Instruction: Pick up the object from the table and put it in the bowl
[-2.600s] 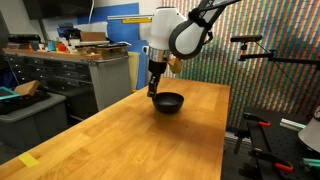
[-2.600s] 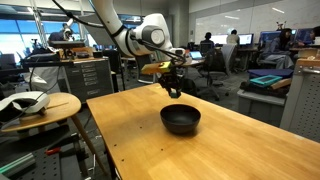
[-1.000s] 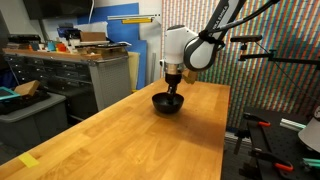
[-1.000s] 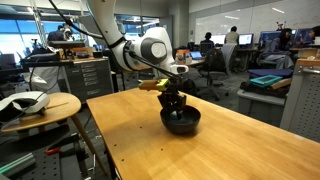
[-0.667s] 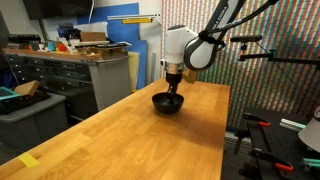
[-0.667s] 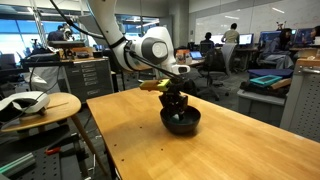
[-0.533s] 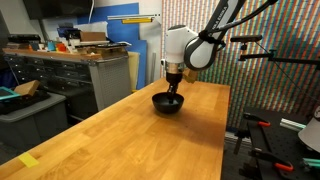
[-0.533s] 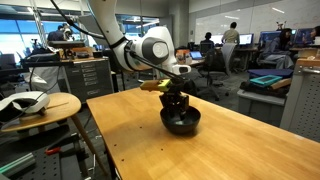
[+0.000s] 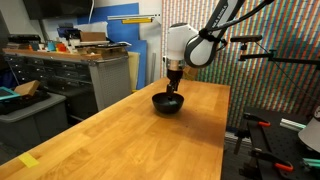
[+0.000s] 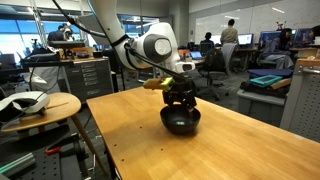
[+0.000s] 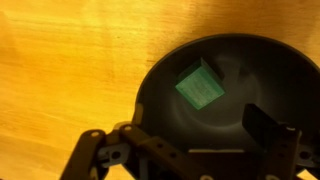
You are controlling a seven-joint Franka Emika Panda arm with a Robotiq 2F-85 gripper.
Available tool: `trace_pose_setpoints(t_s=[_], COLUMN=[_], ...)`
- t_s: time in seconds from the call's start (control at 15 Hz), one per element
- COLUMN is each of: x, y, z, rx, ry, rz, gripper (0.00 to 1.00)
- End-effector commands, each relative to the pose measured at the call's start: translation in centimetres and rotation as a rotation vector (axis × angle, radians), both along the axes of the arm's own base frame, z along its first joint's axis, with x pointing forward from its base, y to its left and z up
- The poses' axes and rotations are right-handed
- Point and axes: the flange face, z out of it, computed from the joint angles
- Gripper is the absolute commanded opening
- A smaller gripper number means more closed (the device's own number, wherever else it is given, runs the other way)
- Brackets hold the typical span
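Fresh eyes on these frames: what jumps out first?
In the wrist view, the green block lies loose inside the glossy black bowl. In both exterior views the gripper hangs just over that bowl with its jaws open. The bowl sits on the long wooden table.
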Motion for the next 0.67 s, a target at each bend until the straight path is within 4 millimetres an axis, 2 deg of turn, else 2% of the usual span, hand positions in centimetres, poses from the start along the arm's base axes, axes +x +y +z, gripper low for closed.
trace_pose_setpoints(t_s=[0.0, 0.33, 0.6], x=[0.0, 0.1, -0.2], y=[-0.4, -0.6, -0.9], z=[2.5, 4.9, 5.9], rx=[0.001, 0.006, -0.002], ry=[-0.028, -0.032, 0.018], rz=[-0.070, -0.156, -0.213], gripper=[1.00, 1.00, 1.00])
